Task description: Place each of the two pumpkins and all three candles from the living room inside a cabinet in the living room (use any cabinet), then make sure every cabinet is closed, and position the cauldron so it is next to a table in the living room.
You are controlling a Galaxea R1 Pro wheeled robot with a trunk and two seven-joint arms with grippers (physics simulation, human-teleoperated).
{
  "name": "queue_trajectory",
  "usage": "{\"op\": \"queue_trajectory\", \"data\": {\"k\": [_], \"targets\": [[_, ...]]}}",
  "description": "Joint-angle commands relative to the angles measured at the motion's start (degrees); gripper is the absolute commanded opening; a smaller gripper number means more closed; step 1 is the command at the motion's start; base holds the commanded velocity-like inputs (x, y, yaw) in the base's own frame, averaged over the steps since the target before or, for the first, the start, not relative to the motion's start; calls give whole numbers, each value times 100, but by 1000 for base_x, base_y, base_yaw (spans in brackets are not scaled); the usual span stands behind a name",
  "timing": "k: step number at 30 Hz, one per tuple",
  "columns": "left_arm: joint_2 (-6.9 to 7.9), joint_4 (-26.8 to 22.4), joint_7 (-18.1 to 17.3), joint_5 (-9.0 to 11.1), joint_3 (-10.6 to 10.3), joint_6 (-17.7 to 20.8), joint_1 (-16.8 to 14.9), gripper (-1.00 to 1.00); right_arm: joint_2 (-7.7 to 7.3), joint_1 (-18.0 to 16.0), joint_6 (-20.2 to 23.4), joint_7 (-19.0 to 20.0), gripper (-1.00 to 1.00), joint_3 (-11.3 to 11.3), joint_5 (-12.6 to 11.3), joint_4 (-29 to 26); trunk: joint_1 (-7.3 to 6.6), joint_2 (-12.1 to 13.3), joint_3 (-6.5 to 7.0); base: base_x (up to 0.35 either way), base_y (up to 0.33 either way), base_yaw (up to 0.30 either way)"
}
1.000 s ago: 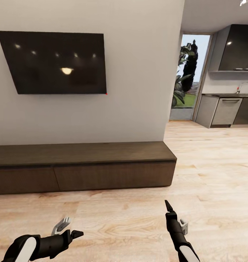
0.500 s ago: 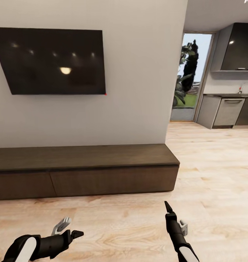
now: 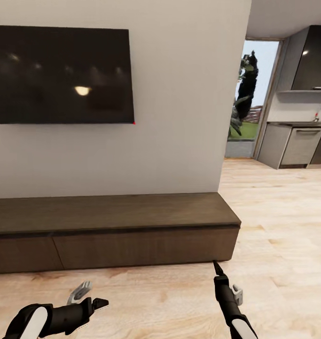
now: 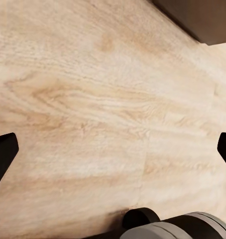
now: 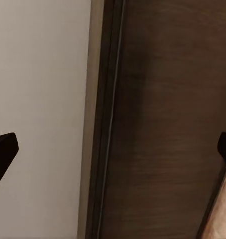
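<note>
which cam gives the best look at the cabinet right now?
Head view: the cabinet shows nearly whole, its drawer fronts shut, under the TV. Right wrist view gives a close crop of its top against the wall. Left wrist view catches one dark corner.

- Cabinet (image 3: 132,221): left end cut off by head view edge.
- Wall screen (image 3: 61,75): left side cut off.
- Left gripper (image 4: 113,149): fingertips clipped at wrist view edges.
- Kitchen worktop (image 3: 297,124): items on it too small to tell.

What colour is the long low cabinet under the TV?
Dark brown wood cabinet, best in the head view.
</note>
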Motion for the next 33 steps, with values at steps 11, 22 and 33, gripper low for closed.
{"op": "queue_trajectory", "data": {"k": [11,22,33], "targets": [[0,2,0,0,-1,0,0,100,6,0,0,2,100,0,0,0,0,0,0,332,0,0],[0,3,2,0,-6,0,0,100,9,0,0,-2,100,0,3,0,0,0,0,330,0,0],[0,-5,0,-3,-17,0,0,100,9,0,0,0,100,0,3,0,0,0,0,122,0,0]]}}
